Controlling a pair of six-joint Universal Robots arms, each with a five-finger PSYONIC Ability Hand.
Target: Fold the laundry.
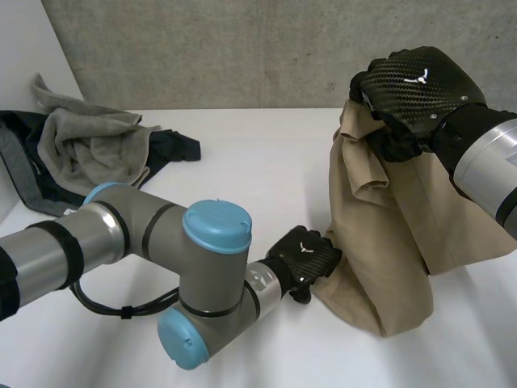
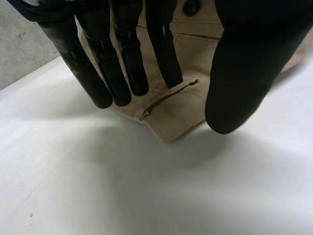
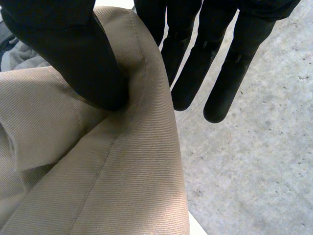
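A tan garment hangs from my right hand, which holds its top edge well above the table at the right. In the right wrist view the thumb presses a fold of the tan cloth against the fingers. The garment's lower part rests on the white table. My left hand is low at the garment's near left edge. In the left wrist view its fingers are straight, spread apart from the thumb, over a corner of the tan cloth with a buttonhole slit.
A pile of other laundry lies at the table's far left: a grey towel on a dark garment. A concrete wall stands behind the table. My left arm stretches across the front left.
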